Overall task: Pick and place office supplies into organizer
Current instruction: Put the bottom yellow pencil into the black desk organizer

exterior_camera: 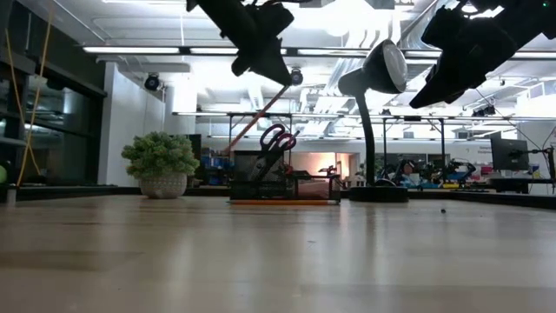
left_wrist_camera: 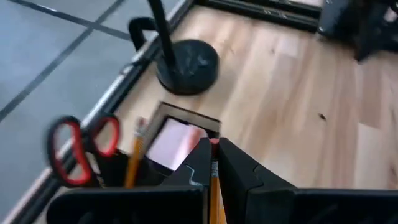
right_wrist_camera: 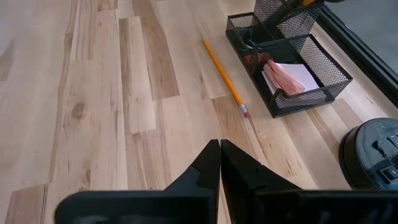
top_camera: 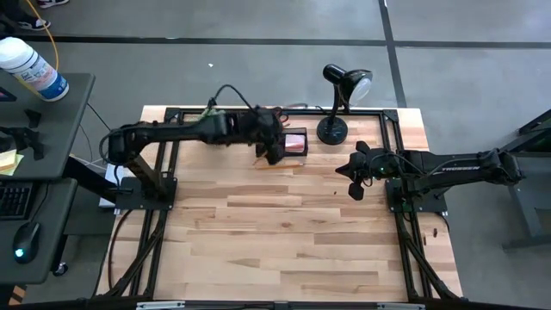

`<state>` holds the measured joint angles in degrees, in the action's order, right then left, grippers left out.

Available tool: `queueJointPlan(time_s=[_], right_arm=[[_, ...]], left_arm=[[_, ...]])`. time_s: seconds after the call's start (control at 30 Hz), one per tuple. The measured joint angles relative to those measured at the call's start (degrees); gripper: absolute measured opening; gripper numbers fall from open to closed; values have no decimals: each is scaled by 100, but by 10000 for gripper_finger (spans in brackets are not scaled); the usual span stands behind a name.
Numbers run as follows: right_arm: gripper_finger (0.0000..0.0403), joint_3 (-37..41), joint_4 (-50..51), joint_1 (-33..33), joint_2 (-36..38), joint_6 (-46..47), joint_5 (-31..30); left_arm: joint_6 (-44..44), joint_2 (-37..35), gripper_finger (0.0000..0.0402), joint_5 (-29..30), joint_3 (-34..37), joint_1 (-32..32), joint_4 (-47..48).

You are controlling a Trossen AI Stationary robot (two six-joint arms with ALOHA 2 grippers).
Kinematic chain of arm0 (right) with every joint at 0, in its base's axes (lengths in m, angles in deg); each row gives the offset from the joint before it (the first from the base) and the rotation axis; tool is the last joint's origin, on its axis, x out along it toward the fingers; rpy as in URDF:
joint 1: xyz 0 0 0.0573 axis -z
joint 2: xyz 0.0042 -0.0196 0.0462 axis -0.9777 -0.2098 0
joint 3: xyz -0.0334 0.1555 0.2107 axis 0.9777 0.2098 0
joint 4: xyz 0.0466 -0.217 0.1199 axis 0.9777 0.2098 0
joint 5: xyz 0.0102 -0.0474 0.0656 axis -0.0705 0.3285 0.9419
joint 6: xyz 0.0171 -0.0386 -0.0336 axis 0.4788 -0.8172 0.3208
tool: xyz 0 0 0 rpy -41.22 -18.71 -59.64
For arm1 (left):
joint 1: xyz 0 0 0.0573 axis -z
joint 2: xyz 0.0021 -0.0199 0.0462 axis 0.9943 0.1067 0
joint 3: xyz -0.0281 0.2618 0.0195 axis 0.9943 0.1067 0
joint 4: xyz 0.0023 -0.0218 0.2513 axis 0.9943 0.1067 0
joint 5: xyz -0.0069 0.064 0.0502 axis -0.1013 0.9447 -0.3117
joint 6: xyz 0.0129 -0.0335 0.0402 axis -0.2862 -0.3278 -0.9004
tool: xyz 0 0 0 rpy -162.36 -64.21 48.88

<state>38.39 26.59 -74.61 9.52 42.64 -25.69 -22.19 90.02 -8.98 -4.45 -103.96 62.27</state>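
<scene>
Wooden table (top_camera: pixel 284 232) carries the organizer (right_wrist_camera: pixel 292 68) at its far edge. Above it my left gripper (left_wrist_camera: pixel 213 155) clenches an orange pencil (exterior_camera: pixel 261 117); my right gripper (right_wrist_camera: pixel 219 149) hovers closed, empty.

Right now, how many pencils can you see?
3: one pencil lies on the table beside the organizer, one stands in its pen cup, one is held in the left hand. Others may be hidden.
</scene>
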Motion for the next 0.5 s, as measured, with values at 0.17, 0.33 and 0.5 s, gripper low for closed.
queueJointPlan(time_s=[0.17, 0.33, 0.5], right_arm=[[3, 0, 1, 1, -1, 21, 0], [4, 0, 1, -1, -1, 23, -1], [2, 0, 1, 1, 1, 23, -1]], left_arm=[[-275, -57, 0, -269, 3, -505, -532], [-314, -130, 0, -473, -1, -935, -1234], [-323, -166, 0, -599, 2, -1301, -1648]])
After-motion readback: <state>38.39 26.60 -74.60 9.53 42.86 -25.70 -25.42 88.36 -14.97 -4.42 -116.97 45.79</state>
